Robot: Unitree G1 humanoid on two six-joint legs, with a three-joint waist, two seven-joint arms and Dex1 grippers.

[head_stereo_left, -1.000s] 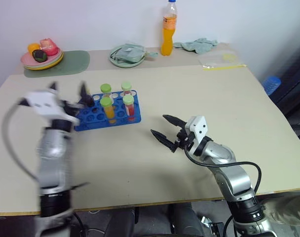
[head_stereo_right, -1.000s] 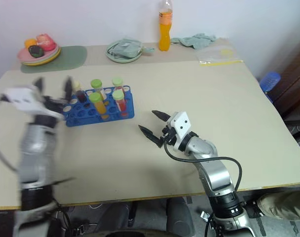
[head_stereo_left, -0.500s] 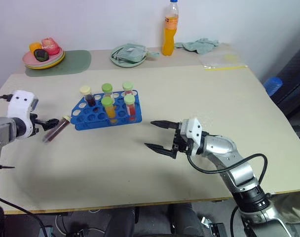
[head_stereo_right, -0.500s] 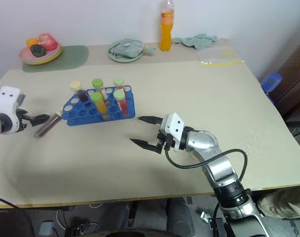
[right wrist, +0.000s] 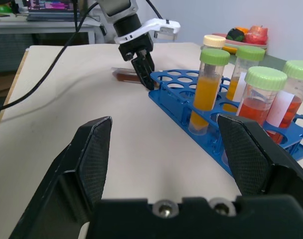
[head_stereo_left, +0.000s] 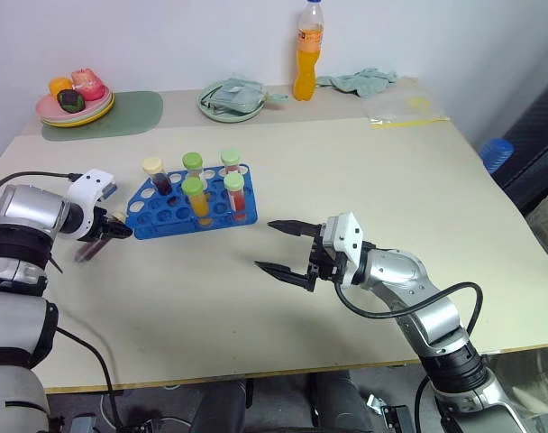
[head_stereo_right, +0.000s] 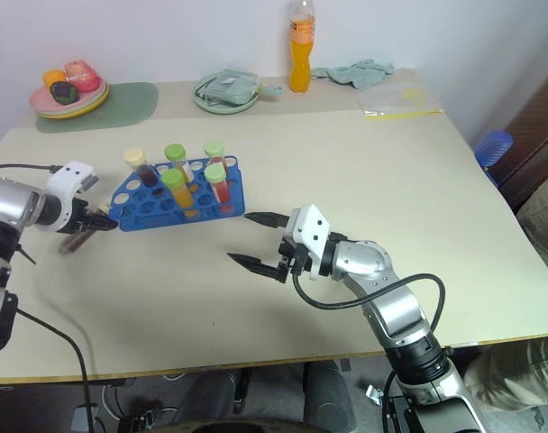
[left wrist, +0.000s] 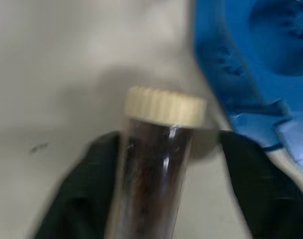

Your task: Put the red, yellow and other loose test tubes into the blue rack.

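Observation:
The blue rack [head_stereo_left: 170,216] stands left of the table's middle with several capped tubes upright in it, holding yellow, red and dark liquid. One loose test tube [head_stereo_left: 92,245], dark maroon with a cream cap [left wrist: 165,105], lies flat on the table just left of the rack. My left gripper [head_stereo_left: 109,231] points down at it, closing on the tube, a black finger [left wrist: 86,199] on each side. My right gripper [head_stereo_left: 267,245] hovers to the right of the rack, open and empty, pointing toward the rack [right wrist: 201,97].
A tall orange drink bottle [head_stereo_left: 306,54], a green plate [head_stereo_left: 211,106] with a cloth, a crumpled teal cloth [head_stereo_left: 364,83] and a plastic bag [head_stereo_left: 405,108] line the far edge. Plates of fruit [head_stereo_left: 76,101] on a green mat [head_stereo_left: 134,113] sit at the far left.
My left gripper came down from beside the rack to the table and is closing around the lying maroon tube. My right gripper turned and drifted slightly left, still open.

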